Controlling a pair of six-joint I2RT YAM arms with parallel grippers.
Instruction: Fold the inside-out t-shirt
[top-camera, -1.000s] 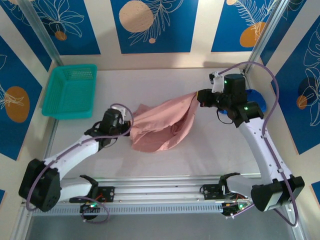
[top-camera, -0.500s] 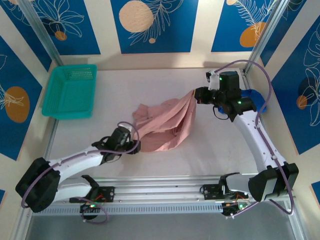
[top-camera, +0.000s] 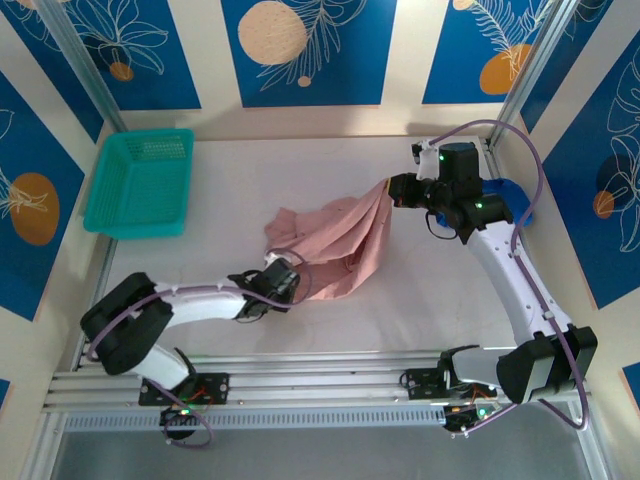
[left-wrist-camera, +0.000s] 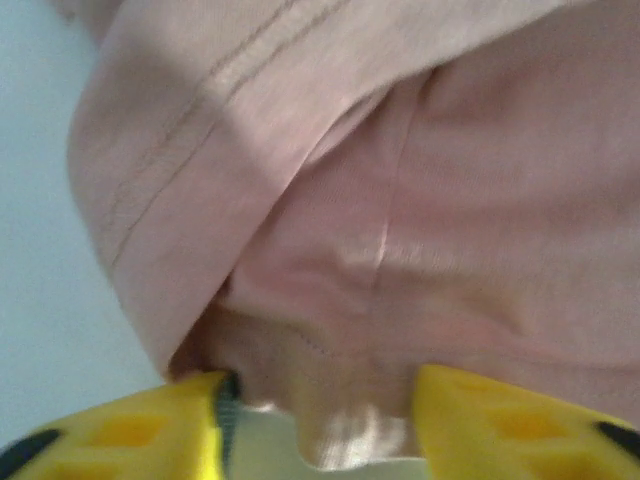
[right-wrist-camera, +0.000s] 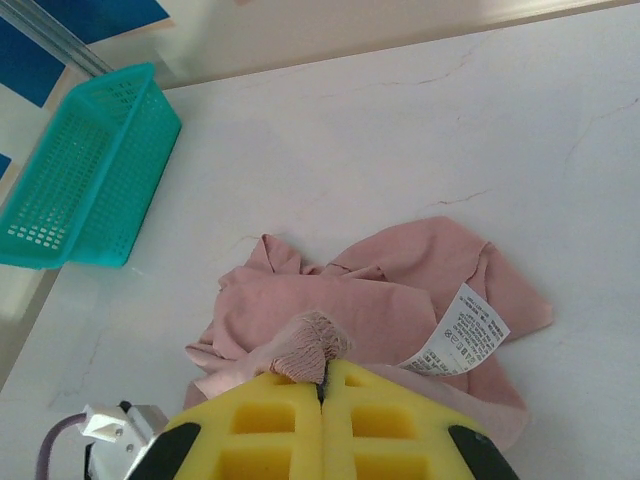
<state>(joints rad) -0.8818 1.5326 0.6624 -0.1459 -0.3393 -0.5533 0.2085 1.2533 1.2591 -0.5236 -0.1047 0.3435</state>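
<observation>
Shirt (top-camera: 325, 245): bunched, not spread, lying about mid-counter (top-camera: 430, 295), with its long axis running from roughly 8 o'clock to 2 o'clock in the top view. The 2 o'clock end is raised off the counter and pinched in the right tool (top-camera: 391, 190), whose pads (right-wrist-camera: 285, 405) are pressed together on a wad of cloth. A white care label (right-wrist-camera: 457, 335) hangs just beside that hold. The 8 o'clock end rests on the counter at the left tool (top-camera: 290, 282), which sits low against the hem. Its fingers (left-wrist-camera: 130, 430) stand apart, with a tongue of hem lying between them but not clamped. Judgement: the left tool is the nearer to the free end, and the cloth lies at about 1 o'clock from it. Closing there would give a second hold opposite the first, so the shirt could be drawn out along that axis. Risk: catching a doubled layer instead of a single edge. Basket (top-camera: 140, 182) stands at 10 o'clock of the shirt, well apart.
</observation>
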